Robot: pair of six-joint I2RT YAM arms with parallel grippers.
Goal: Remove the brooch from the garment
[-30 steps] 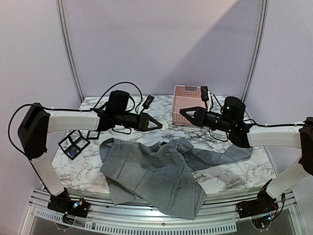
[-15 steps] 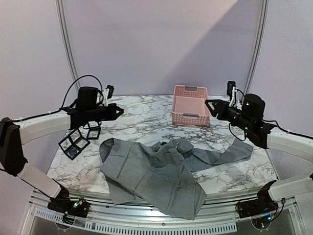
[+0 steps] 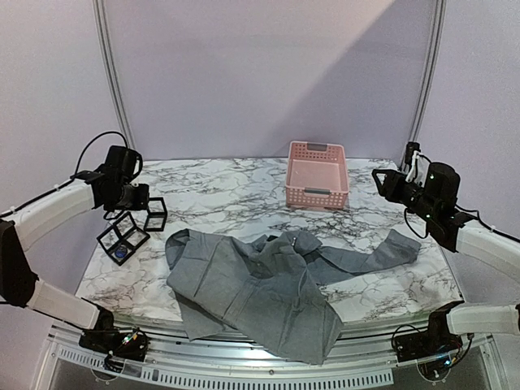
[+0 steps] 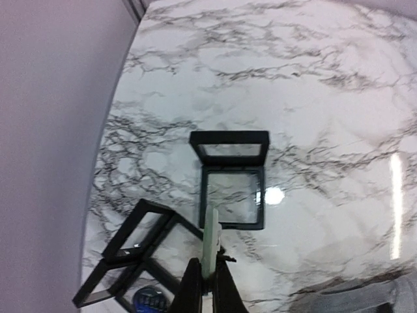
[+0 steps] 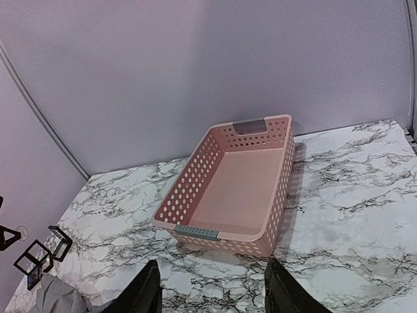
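Your left gripper [image 4: 208, 277] is over the left side of the table [image 3: 227, 191], above the black frame boxes [image 4: 231, 189]. Its fingers are squeezed tight on a thin pale piece. I think that piece is the brooch [image 4: 211, 244]. It is well apart from the garment [image 3: 244, 284].

The garment lies in the middle of the table, on the near side. One corner hangs over the near edge.

Your right gripper [image 5: 212, 280] is at the far right, looking at the pink basket [image 3: 296, 195]. Its fingers are partly open and hold nothing.

The brooch looks small, light and hard. It is thin, so it may twist or slip out of a pinch. Hold it by its flat sides, as you do now, and go gently.

The garment is soft and floppy. It will bunch up if you pull it. If you need to hold it, pinch a fold.

Some things are hard to see. The left wrist view shows only the thin edge of the pale piece, so I cannot tell its shape or its pin. From the top view it is too small to make out. The folds of the garment may hide other things. One frame box has a small blue round thing [image 4: 150, 301] in it, cut off at the bottom of the left wrist view.
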